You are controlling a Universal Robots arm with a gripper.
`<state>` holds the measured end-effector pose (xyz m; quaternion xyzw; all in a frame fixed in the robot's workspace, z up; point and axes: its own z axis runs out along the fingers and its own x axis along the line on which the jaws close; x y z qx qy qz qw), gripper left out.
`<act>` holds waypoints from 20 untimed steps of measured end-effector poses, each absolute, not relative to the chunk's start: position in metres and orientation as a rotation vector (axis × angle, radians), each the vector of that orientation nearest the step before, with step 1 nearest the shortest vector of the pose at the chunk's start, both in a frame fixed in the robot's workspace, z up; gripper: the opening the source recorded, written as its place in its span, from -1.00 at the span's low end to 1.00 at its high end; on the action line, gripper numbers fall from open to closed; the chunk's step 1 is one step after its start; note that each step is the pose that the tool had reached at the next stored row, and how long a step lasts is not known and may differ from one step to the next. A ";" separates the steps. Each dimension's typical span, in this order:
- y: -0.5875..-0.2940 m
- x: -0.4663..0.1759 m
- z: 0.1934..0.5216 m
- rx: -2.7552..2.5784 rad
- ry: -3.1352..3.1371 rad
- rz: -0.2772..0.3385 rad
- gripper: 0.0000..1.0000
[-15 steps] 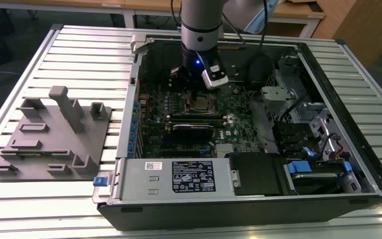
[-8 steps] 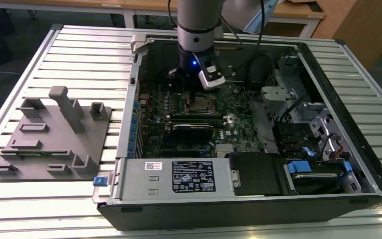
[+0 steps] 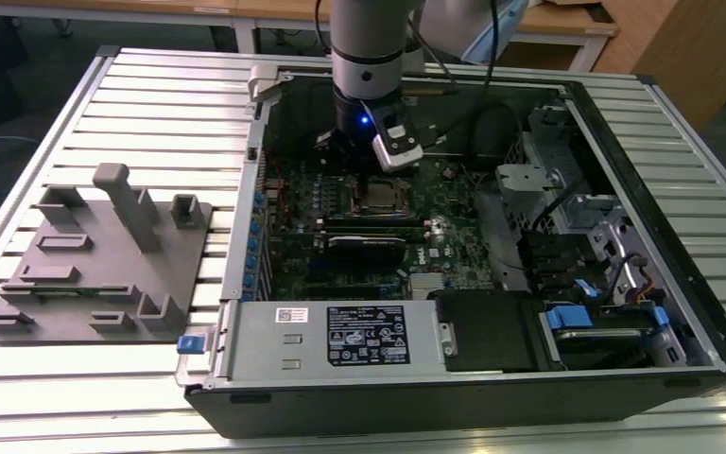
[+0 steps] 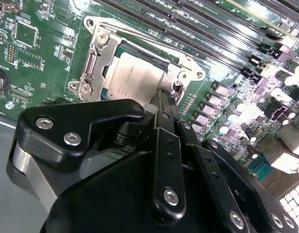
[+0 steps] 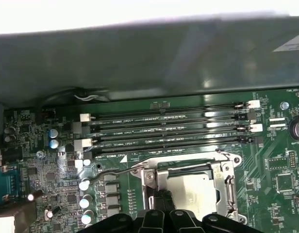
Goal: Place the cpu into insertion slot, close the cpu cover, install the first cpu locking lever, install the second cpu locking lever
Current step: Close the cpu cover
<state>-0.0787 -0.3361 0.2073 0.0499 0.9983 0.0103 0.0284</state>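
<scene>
The cpu (image 4: pixel 135 77) is already sitting in the insertion slot (image 4: pixel 144 52), left of centre in the second wrist view, its dull silver top showing through the window of the cpu cover (image 4: pixel 93 60), which appears to be lying down over it. So the first two steps are looking done, while the levers seem to be what is left. One wire locking lever (image 5: pixel 113 173) is sticking out from the socket's corner toward the lower left of the first wrist view and looks unlatched. A second lever (image 4: pixel 140 36) is running along the socket's edge beside the memory slots (image 5: pixel 169 131); whether it is hooked I cannot tell. The gripper (image 4: pixel 164 97) is reaching down with its fingers drawn together, gripping nothing visible, its tip resting at the cover's edge. The memory slots and a row of capacitors (image 5: pixel 84 184) are crowding the socket, and the grey case wall (image 5: pixel 140 58) is standing close behind. In the exterior view, a power supply box (image 3: pixel 337 336) is occupying the lower centre and a grey fixture (image 3: pixel 86 265) is lying at the left on the slatted table (image 3: pixel 148 85).
</scene>
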 end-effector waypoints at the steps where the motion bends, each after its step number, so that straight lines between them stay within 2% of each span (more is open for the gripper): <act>1: -0.336 -0.080 0.207 0.154 3.079 0.030 -0.80; 20: -0.336 -0.085 0.201 0.154 3.074 0.025 -0.80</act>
